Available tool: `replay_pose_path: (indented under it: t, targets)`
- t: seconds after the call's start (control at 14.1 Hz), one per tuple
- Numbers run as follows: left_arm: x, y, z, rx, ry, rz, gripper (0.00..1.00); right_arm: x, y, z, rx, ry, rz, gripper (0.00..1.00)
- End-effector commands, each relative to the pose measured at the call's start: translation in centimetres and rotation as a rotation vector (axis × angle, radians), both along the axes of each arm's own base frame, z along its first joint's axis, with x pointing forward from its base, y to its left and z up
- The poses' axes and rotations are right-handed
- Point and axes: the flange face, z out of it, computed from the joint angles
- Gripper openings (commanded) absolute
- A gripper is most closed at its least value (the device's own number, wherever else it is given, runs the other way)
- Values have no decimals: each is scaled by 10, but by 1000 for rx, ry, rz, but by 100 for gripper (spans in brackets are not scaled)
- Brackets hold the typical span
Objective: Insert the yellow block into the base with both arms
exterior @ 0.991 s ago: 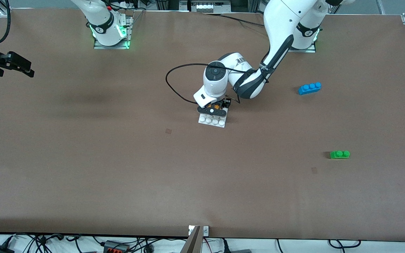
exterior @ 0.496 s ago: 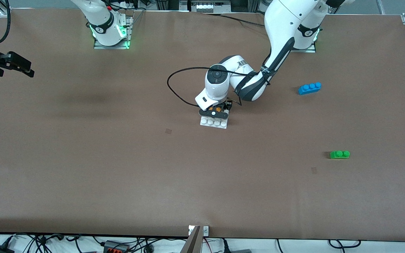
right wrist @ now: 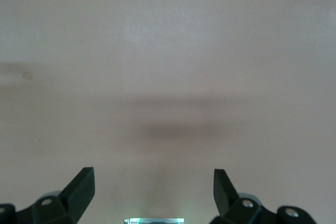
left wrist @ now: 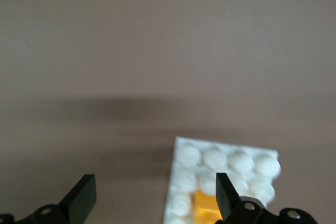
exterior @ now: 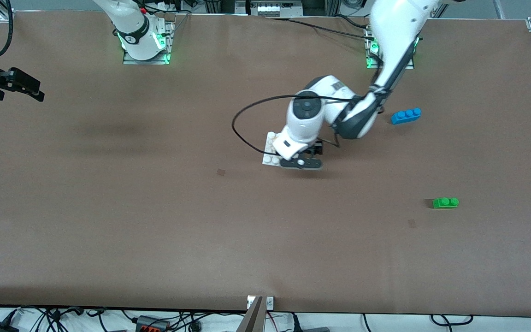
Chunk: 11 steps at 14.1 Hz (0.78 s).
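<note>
The white studded base (exterior: pixel 270 148) lies mid-table, partly covered by the left arm's hand. The yellow block (left wrist: pixel 206 208) sits on the base (left wrist: pixel 226 162) in the left wrist view; in the front view the hand hides it. My left gripper (exterior: pixel 302 164) is open and empty, low over the table beside the base on the side toward the left arm's end. In its wrist view (left wrist: pixel 154 192) one finger stands over the base by the block, the other over bare table. My right gripper (exterior: pixel 21 87) is open and empty, waiting high at the right arm's end (right wrist: pixel 152 184).
A blue three-stud brick (exterior: pixel 406 115) and a green two-stud brick (exterior: pixel 445 202) lie toward the left arm's end, the green one nearer the front camera. A black cable loop (exterior: pixel 240 131) hangs from the left wrist beside the base.
My left gripper let go of the yellow block on the base, opened, and moved sideways toward the left arm's end. The right arm has not moved.
</note>
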Motion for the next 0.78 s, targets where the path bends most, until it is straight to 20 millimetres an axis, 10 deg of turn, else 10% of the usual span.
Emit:
replay_pose_path:
  t: [0.0, 0.21, 0.71]
  targets:
    - [32, 82, 60, 11, -27, 78, 100, 1, 0, 5, 9, 1, -4, 100]
    - [53, 186, 126, 50, -34, 84, 100, 1, 0, 5, 9, 0, -4, 100]
    - [16, 320, 244, 50, 17, 126, 100, 2, 4, 7, 0, -9, 4, 100]
